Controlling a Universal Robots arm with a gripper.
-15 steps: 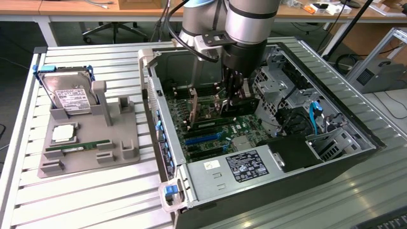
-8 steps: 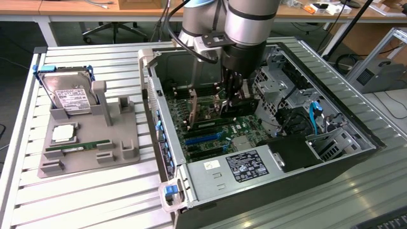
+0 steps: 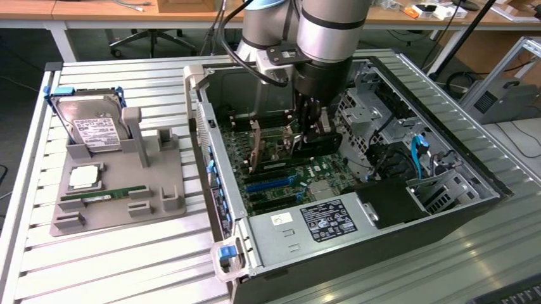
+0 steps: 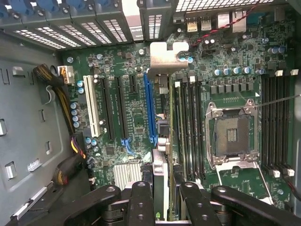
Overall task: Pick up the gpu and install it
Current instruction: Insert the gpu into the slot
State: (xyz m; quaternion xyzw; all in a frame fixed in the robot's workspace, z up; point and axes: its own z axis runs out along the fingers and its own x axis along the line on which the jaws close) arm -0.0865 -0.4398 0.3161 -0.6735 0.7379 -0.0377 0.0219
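Note:
My gripper (image 3: 310, 130) is down inside the open computer case (image 3: 473, 166), shut on the gpu (image 3: 283, 149). The card stands on edge over the motherboard (image 3: 292, 180), green board on one side and black cooler on the other. In the wrist view the gpu (image 4: 161, 176) is seen edge-on between my two black fingers (image 4: 141, 200). Its silver bracket (image 4: 168, 52) sits at the far end by the rear slot openings. The card's edge runs close alongside the long blue slot (image 4: 150, 108). I cannot tell whether it touches the slot.
A grey holder (image 3: 127, 190) on the exterior view's left carries a hard drive (image 3: 93, 130), a processor chip (image 3: 85, 177) and a memory stick (image 3: 106, 195). The power supply (image 3: 317, 228) fills the case's near end. The processor socket (image 4: 233, 134) and memory slots (image 4: 275, 122) lie beside the card.

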